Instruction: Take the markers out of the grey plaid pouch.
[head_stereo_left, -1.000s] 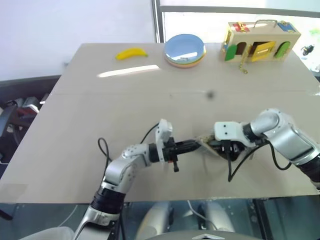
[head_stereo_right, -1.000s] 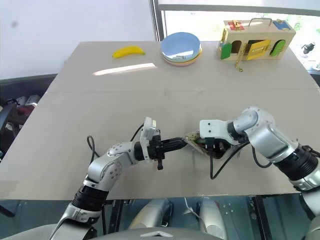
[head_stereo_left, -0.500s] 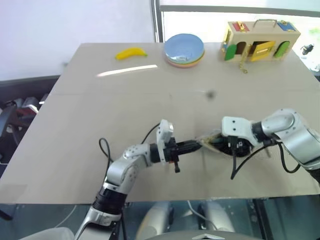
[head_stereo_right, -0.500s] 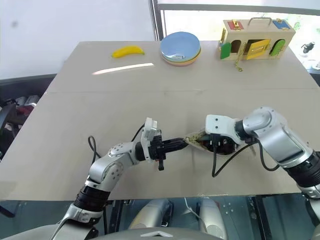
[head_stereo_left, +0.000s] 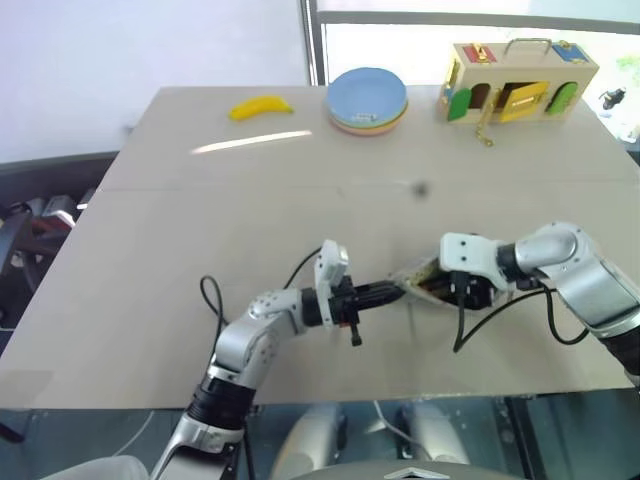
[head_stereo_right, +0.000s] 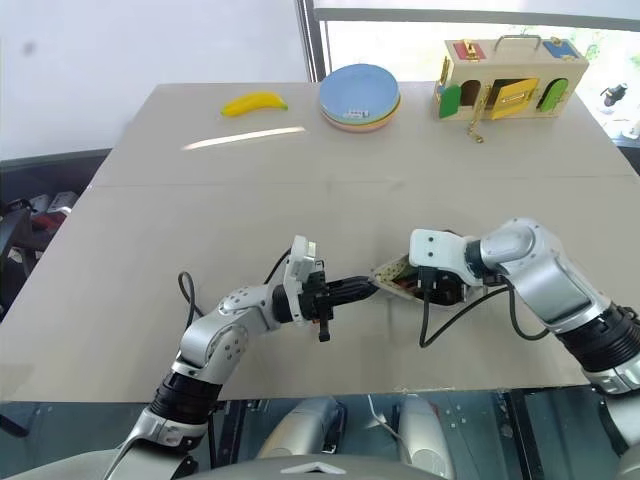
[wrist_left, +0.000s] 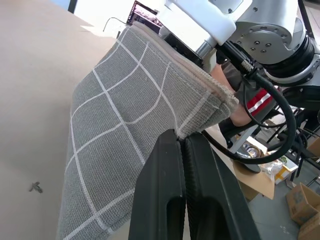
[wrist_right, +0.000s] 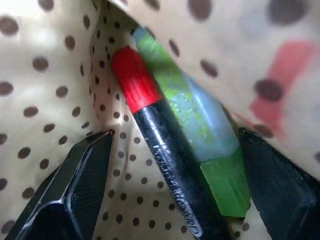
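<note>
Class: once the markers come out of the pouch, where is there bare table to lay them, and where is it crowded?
Bare table lies between banana and left gripper. Crowded: pouch with right gripper inside.

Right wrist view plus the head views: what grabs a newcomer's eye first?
Two markers, one red-capped, one green, lie side by side in the dotted lining between the right gripper's open jaws. At the table's near edge, the left gripper pinches the grey plaid pouch by its mouth.
</note>
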